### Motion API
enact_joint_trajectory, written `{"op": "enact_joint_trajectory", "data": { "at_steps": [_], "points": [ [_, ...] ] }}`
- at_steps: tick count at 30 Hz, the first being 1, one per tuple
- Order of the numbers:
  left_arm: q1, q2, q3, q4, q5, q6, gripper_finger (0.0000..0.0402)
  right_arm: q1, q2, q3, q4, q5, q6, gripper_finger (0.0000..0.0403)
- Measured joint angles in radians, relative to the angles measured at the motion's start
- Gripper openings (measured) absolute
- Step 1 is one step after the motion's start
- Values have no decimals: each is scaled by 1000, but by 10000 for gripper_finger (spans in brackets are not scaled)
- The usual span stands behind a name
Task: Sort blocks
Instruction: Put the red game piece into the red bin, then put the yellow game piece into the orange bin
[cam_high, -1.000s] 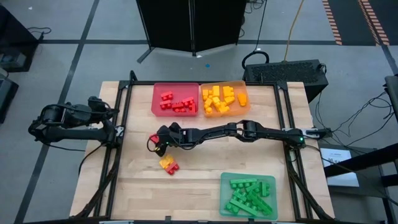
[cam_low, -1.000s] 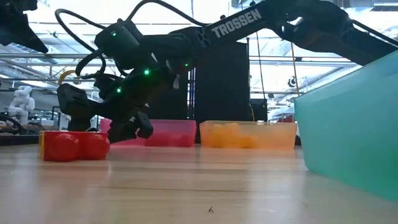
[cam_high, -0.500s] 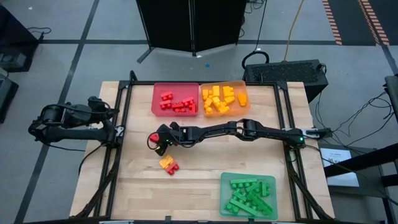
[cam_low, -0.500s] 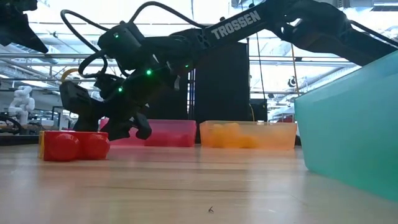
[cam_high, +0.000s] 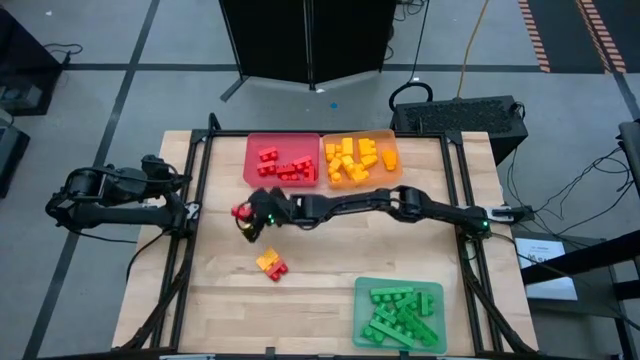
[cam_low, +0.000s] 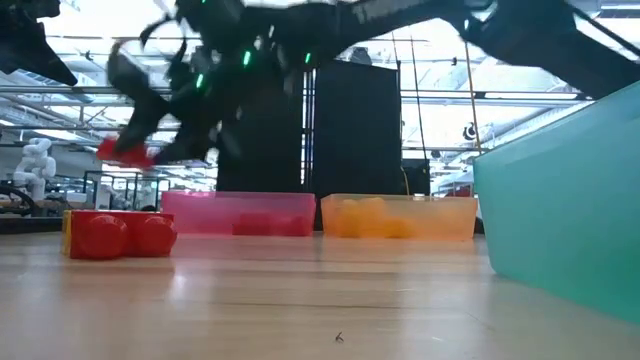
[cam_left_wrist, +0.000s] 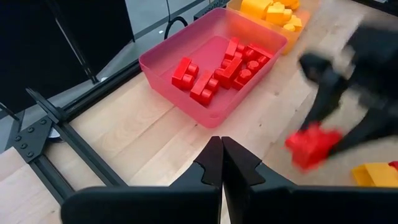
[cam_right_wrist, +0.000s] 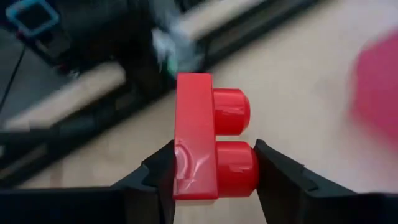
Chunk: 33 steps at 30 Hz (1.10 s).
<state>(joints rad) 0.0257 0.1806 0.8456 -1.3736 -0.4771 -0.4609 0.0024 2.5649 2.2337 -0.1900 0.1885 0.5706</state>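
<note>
My right gripper reaches across the middle of the table toward its left side. It is shut on a small red block with two studs, which hangs in the air in the low view. A yellow and a red block lie together on the table nearer the front. At the table's left edge my left gripper is shut with nothing in it. The red tray, orange tray and green tray hold blocks of their own colours. My right gripper pinches the red block between its two fingers. One finger is on the flat underside, the other on the top of the nearer stud. The fingers slant down from the table's right side. The block is lifted clear of the table, studs sideways.
The red and orange trays stand side by side at the far edge, the green tray at the near right. A black frame runs along the table's left and right sides. Bare wood lies between the trays.
My right gripper has risen and gone a little toward the far left, taking the red block up with it. The block was on the table and now hangs clear of it. The yellow and red pair has stayed in place.
</note>
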Motion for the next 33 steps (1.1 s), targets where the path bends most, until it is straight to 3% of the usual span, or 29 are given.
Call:
{"op": "enact_joint_trajectory", "data": {
  "at_steps": [6, 10, 14, 20, 26, 33],
  "points": [
    [0, 0, 0, -6, 0, 5, 2, -54, -125, 2, -57, 225, -155, 157],
    [0, 0, 0, -5, 0, 5, 2, -128, -157, 4, -140, 254, -219, 157],
    [0, 0, 0, -6, 0, 5, 2, -196, -130, 1, -284, 201, -119, 160],
    [0, 0, 0, -6, 0, 23, 2, -252, -129, 2, -467, 128, 24, 240],
    [0, 0, 0, -6, 0, 29, 2, -262, -128, 1, -431, 64, -22, 301],
    [0, 0, 0, -6, 0, 32, 2, -167, -152, 2, -206, -184, -37, 320]
  ]
}}
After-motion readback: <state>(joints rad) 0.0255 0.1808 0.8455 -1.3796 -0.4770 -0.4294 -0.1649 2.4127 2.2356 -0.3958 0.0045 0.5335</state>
